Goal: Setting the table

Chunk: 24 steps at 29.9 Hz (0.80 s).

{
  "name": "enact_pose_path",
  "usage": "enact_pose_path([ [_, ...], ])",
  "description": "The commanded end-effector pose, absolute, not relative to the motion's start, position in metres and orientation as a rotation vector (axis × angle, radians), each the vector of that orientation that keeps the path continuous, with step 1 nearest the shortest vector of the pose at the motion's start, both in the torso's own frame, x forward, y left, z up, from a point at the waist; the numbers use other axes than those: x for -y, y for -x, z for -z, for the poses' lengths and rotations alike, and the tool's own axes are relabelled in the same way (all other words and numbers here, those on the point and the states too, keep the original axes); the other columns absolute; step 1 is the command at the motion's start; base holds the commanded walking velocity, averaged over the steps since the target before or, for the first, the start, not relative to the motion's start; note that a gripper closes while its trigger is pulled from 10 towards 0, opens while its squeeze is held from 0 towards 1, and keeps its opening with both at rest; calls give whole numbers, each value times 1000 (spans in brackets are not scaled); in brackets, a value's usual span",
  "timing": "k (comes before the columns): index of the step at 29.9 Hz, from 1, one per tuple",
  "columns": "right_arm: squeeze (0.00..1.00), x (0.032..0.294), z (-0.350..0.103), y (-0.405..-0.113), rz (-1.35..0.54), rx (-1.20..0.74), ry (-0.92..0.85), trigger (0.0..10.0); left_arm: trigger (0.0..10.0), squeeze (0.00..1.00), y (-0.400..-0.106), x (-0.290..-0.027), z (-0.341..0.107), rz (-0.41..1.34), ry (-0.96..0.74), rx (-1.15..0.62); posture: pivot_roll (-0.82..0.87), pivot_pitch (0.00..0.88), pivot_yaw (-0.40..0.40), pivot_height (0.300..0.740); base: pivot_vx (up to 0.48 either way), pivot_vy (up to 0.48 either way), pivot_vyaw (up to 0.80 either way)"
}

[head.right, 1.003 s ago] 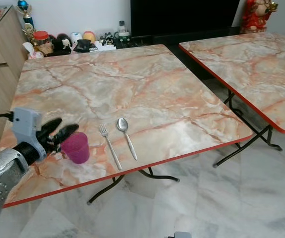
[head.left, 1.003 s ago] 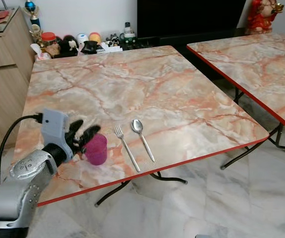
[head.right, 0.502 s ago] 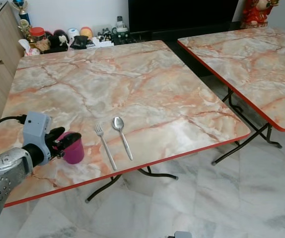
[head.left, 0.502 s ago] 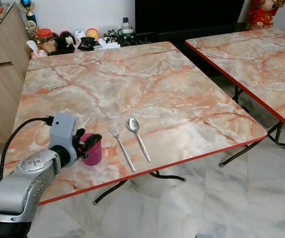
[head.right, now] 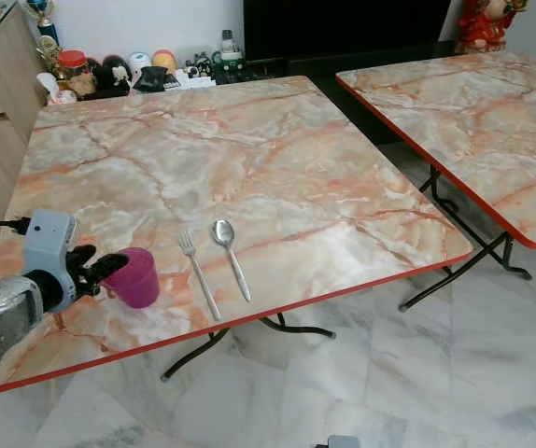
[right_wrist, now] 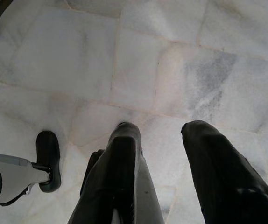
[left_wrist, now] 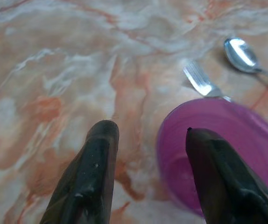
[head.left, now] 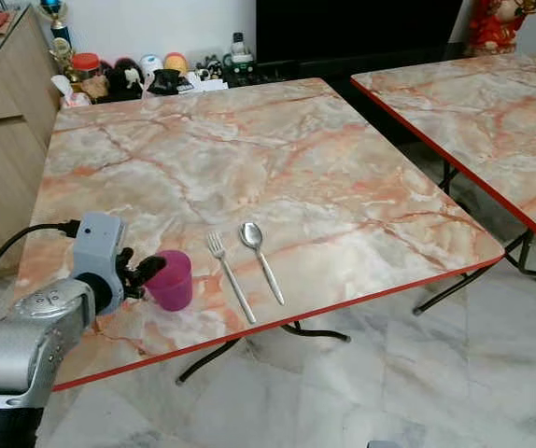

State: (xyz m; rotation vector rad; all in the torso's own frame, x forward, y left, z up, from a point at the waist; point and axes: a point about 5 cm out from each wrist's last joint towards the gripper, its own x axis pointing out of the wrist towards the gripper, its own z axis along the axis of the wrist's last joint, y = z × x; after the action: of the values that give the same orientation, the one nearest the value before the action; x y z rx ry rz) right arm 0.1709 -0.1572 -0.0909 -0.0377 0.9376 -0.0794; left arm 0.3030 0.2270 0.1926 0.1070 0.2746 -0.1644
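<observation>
A magenta plastic cup [head.left: 172, 280] stands upright near the front left of the marble table [head.left: 249, 159]. A silver fork [head.left: 231, 288] and a spoon [head.left: 260, 261] lie side by side just to its right. My left gripper [head.left: 143, 273] is level with the cup on its left side, open, with nothing in its grip. In the left wrist view the cup [left_wrist: 232, 154] sits behind the right black finger [left_wrist: 208, 158], its rim reaching into the gap, with the fork [left_wrist: 201, 81] and spoon [left_wrist: 240, 53] beyond. My right gripper [right_wrist: 155, 135] hangs open over the floor.
A second marble table [head.left: 483, 112] stands to the right across a gap of tiled floor [head.left: 417, 373]. A wooden cabinet [head.left: 2, 103] is at the left. Small jars and figurines [head.left: 147, 75] line a raised surface behind the table's far edge.
Half a second ago my left gripper was around the cup. It has since drawn back to the left with its fingers apart, leaving the cup standing on the table.
</observation>
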Motion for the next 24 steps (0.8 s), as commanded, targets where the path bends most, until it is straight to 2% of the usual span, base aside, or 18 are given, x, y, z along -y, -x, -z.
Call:
enact_pose_path([
  [1, 0, 156, 94, -164, 75, -962, 36, 10000, 10000, 0, -302, -232, -191, 138, -121, -306, 150, 122, -1, 740, 0, 0, 0],
  [24, 0, 155, 94, -164, 68, -965, 32, 10000, 10000, 0, -302, -226, -186, 168, -118, -373, 150, 121, -1, 740, 0, 0, 0],
])
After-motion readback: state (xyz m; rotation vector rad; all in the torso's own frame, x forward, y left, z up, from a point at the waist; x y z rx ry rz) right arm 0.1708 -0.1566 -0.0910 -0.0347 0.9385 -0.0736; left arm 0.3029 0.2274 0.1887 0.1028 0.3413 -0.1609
